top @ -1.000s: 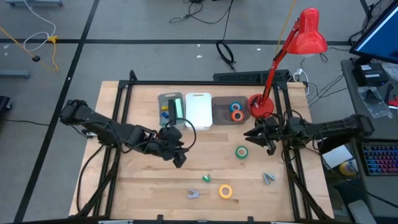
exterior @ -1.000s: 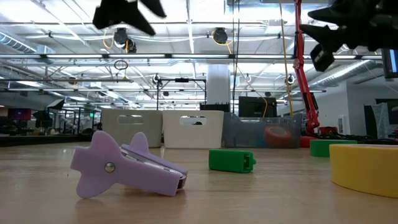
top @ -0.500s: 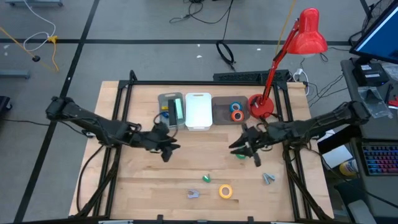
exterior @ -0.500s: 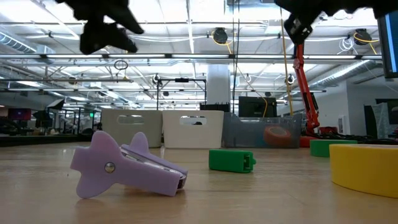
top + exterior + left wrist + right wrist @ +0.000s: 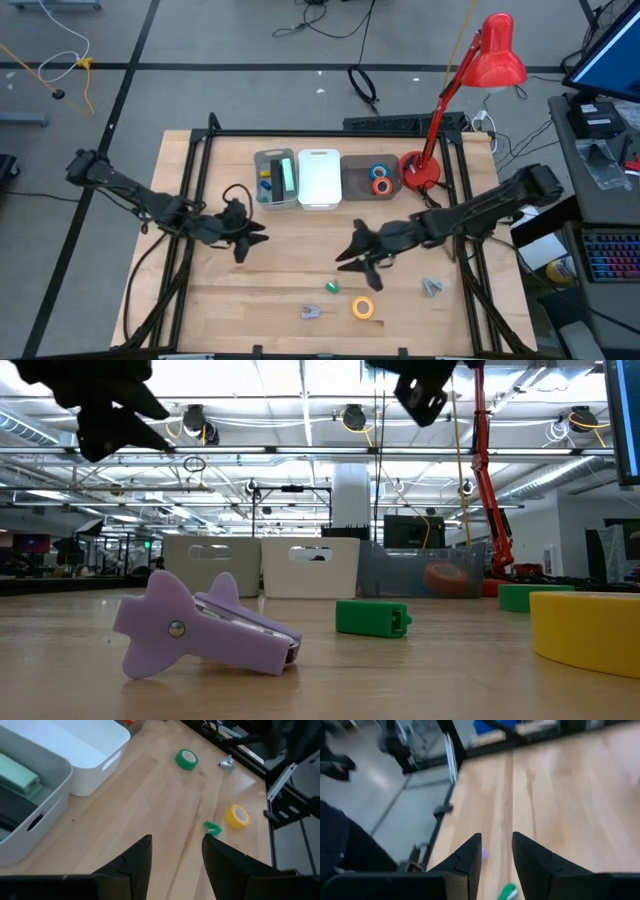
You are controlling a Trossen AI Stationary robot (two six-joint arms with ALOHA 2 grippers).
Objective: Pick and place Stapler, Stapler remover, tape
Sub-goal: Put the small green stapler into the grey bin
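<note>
My left gripper (image 5: 247, 236) hangs open over the table's left-middle, and nothing is between its fingers (image 5: 175, 855). My right gripper (image 5: 350, 256) hangs open above the table's middle, also with nothing in it (image 5: 496, 851). A yellow tape roll (image 5: 362, 307) lies flat near the front edge. A green tape roll (image 5: 186, 759) lies flat under my right arm. Blue and orange tape rolls (image 5: 379, 178) sit in a grey bin. A purple stapler remover (image 5: 200, 625) lies on its side near the front, and a grey one (image 5: 431, 287) lies at the right. A mint-green stapler (image 5: 285, 176) lies in the left grey bin.
Three bins stand in a row at the back: a grey one (image 5: 262, 190), a white one (image 5: 319, 190) and a grey one (image 5: 355, 185). A red desk lamp (image 5: 420, 170) stands at the back right. A small green block (image 5: 332, 287) lies near the yellow tape.
My left gripper has drawn back toward the table's left edge and sunk a little. My right gripper has swung out from the right side toward the table's middle and near edge, passing over the green tape. Nothing on the table has moved.
</note>
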